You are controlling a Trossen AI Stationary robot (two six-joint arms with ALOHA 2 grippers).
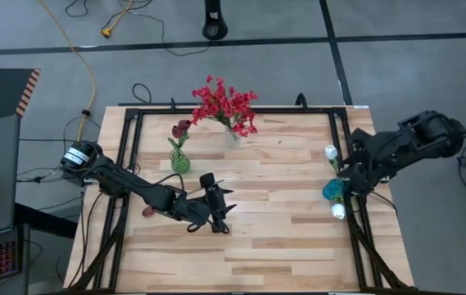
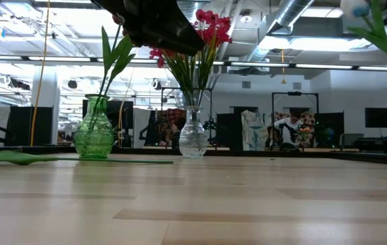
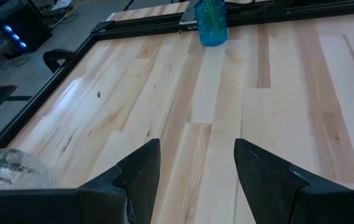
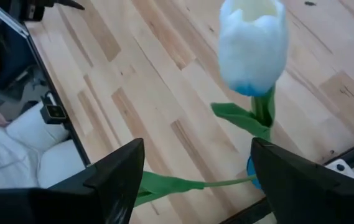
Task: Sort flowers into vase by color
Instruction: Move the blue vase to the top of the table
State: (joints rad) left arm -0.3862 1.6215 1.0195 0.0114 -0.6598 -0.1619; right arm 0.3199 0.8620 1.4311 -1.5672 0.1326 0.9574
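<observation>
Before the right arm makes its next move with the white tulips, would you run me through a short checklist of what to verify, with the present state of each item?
1. Right gripper has its jaws apart, nothing clamped between them: ok.
2. White tulip stands upright in the blue vase, just ahead of the right gripper: ok.
3. Second white tulip seated in the blue vase: cannot tell; its stem is hidden under the arm.
4. Left gripper open, empty, over bare table, away from the right side: ok.
5. Red flowers sorted in the clear vase: ok.
6. All maroon flowers in the green vase: not ok; one maroon bud lies by the left arm.
</observation>
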